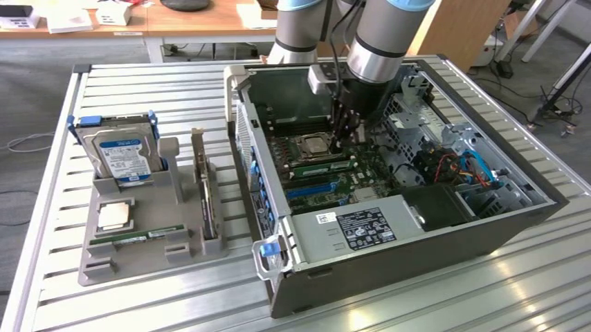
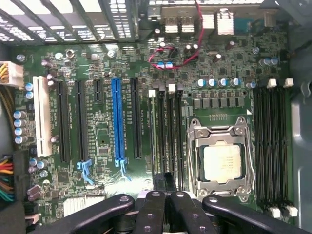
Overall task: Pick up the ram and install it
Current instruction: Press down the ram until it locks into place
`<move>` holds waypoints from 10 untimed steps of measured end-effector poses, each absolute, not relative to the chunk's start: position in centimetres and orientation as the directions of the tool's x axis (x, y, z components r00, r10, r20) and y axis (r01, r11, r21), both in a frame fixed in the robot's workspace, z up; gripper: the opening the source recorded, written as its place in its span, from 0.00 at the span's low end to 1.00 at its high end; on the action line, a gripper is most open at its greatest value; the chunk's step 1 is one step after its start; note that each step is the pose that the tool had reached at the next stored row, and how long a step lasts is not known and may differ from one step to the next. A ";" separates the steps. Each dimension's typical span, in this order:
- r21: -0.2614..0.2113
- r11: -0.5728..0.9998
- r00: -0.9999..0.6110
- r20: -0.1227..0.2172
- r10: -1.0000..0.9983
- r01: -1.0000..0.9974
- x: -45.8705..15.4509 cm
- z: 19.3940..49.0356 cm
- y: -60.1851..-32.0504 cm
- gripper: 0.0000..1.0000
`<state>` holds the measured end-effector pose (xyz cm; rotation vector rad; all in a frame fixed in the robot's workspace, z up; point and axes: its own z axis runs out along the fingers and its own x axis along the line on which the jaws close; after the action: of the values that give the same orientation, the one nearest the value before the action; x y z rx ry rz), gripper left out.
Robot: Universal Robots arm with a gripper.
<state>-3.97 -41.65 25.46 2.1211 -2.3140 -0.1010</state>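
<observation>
One green ram (image 2: 154,139), edge-on, slotted upright

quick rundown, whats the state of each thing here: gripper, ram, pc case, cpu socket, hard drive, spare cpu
gripper: shut, down inside the case over the motherboard
ram: on edge in a slot beside the cpu socket
pc case: on its side, open
cpu socket: holds a processor, frame down
hard drive: upright in the grey holder
spare cpu: flat in the holder
</observation>
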 end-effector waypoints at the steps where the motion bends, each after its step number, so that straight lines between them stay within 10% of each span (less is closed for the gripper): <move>1: 0.048 0.098 -0.100 -0.043 -0.994 -0.994 -4.0 25.5 -41.6 0.11; 10: 0.048 0.224 -0.226 -0.043 -0.973 -0.973 -4.0 25.4 -41.6 0.11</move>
<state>-3.97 -41.65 25.43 1.9565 -2.4606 -0.1010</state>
